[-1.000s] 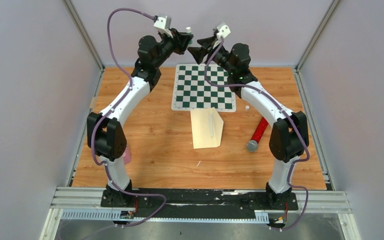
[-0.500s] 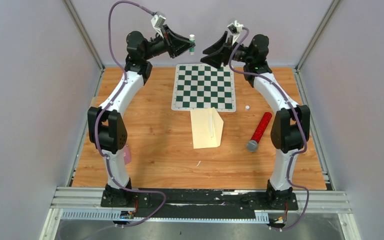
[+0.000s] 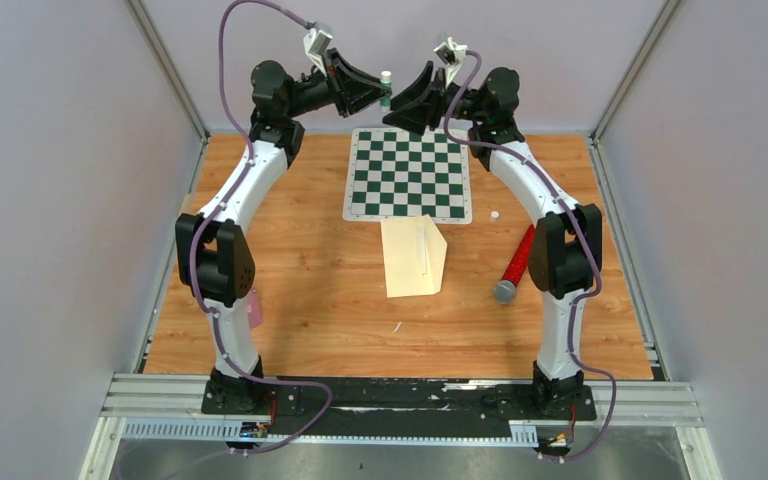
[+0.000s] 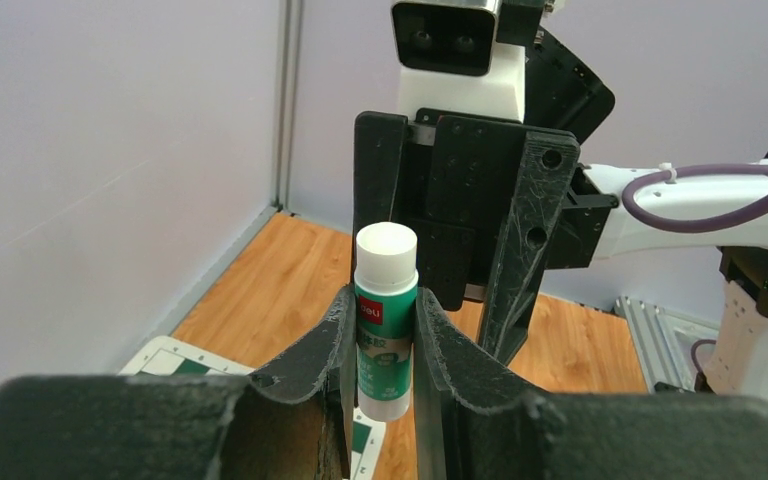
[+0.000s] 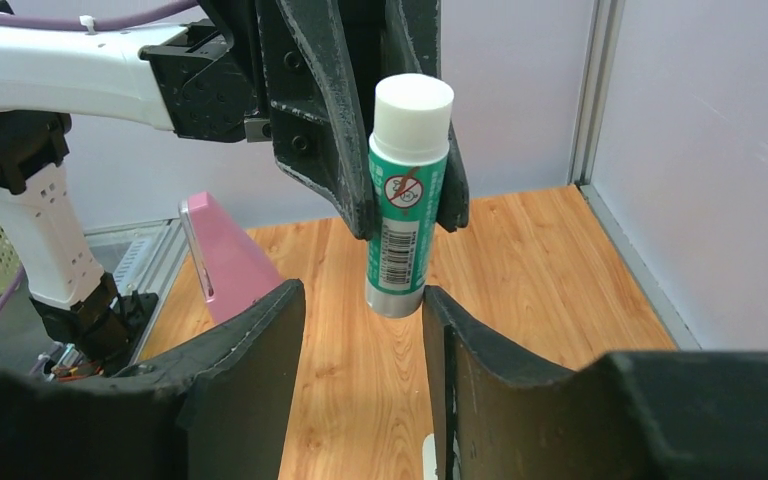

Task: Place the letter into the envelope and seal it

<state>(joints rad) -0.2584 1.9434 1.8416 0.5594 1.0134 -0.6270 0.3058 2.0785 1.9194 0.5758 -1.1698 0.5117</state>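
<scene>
glue stick (image 5: 407, 190): green and white, white cap on top, barcode on its side; upright, pinched in my left claw (image 4: 385, 310), high over the far edge of the worktop (image 3: 310, 290).
chessboard (image 3: 408, 175): green and white, flat at the far middle of my worktop.
red tube (image 3: 518, 262): glittery, grey end nearest me, lying aslant on my right.
white speck (image 3: 495, 213): small and round, just off the chessboard's near right corner.
pink thing (image 3: 256, 310): at the worktop's left edge; i cannot tell what it is.
worktop: wood grain, pale walls on three sides.
</scene>
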